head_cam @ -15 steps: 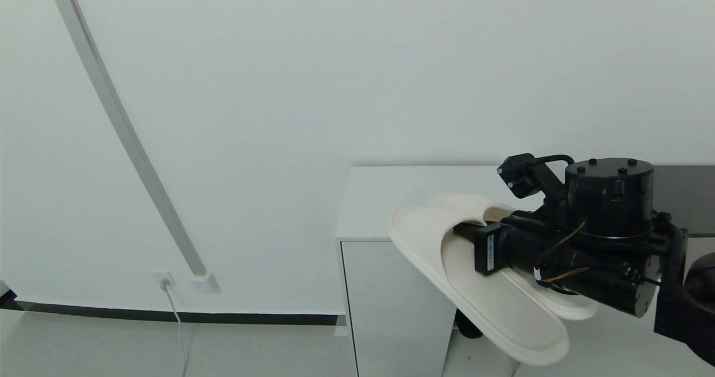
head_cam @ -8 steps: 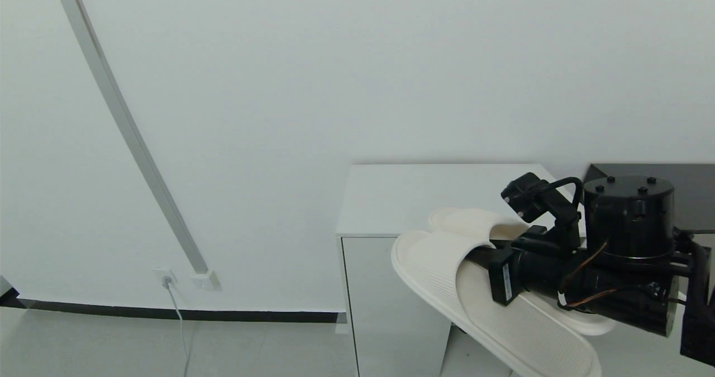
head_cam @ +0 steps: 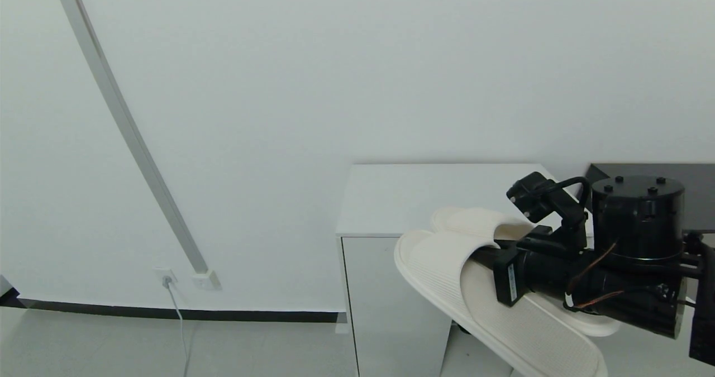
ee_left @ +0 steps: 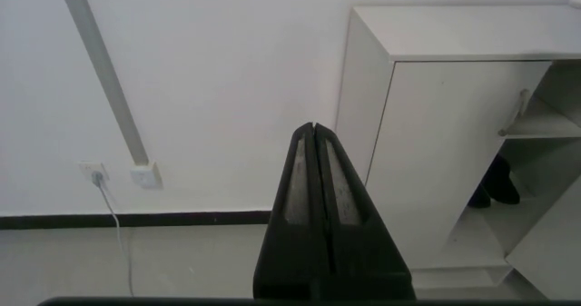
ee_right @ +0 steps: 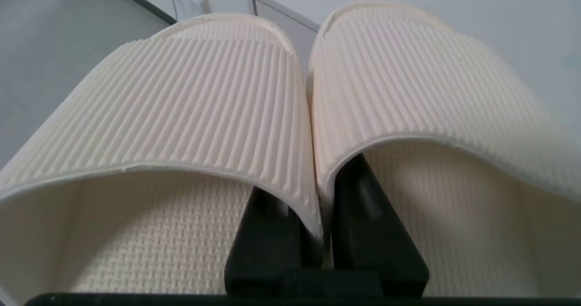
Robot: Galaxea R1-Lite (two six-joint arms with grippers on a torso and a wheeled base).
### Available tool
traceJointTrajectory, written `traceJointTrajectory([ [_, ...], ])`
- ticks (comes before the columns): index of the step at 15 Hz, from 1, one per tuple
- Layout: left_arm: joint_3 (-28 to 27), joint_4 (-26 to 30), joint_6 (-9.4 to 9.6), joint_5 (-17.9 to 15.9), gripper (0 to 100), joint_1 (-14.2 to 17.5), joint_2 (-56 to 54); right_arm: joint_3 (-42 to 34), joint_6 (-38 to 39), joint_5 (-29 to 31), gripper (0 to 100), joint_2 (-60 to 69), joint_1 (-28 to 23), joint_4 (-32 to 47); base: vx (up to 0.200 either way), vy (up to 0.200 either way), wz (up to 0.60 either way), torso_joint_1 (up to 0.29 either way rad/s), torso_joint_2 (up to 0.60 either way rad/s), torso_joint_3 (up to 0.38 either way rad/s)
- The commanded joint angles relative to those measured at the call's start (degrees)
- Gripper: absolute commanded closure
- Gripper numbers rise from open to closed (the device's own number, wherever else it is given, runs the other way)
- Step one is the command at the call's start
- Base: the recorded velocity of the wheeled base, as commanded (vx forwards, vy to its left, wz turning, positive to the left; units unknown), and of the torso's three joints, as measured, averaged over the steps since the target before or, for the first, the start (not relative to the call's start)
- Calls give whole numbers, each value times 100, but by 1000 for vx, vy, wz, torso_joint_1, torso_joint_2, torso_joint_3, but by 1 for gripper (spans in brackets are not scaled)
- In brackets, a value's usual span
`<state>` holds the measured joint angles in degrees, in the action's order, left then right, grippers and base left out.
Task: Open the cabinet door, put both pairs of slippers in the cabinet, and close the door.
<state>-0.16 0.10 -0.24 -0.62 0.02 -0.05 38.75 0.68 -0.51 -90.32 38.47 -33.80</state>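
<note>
My right gripper (ee_right: 318, 211) is shut on a pair of cream ribbed slippers (ee_right: 300, 115), pinching the inner strap edges of both together. In the head view the slippers (head_cam: 447, 265) hang tilted, toes up, in front of the white cabinet (head_cam: 424, 198), with the right gripper (head_cam: 485, 253) tucked under their straps. The left wrist view shows my left gripper (ee_left: 314, 135) shut on nothing, held off to the left of the cabinet (ee_left: 445, 133). The cabinet's right part stands open, showing a shelf (ee_left: 540, 124).
A pair of dark shoes (ee_left: 495, 183) sits low inside the cabinet. A wall socket with a cable (head_cam: 166, 281) and a slanted grey strip (head_cam: 128, 131) are on the white wall to the left. A dark surface (head_cam: 659, 198) adjoins the cabinet top on the right.
My right arm with the slippers has sunk lower and drifted right in front of the cabinet. The head view has shifted slightly. Over the last half second both my grippers were moving.
</note>
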Motion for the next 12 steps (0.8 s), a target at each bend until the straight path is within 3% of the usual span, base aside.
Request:
traceJointTrajectory([
  [1,-2,-1,-2,1,100,6,5,1,-24,-2,100,-21,11,-3,0,-200,0,-2,2,7],
  [12,-2,-1,-2,1,100,6,5,-79,-42,-19,100,-65,11,-12,0,-200,0,5,1,1],
])
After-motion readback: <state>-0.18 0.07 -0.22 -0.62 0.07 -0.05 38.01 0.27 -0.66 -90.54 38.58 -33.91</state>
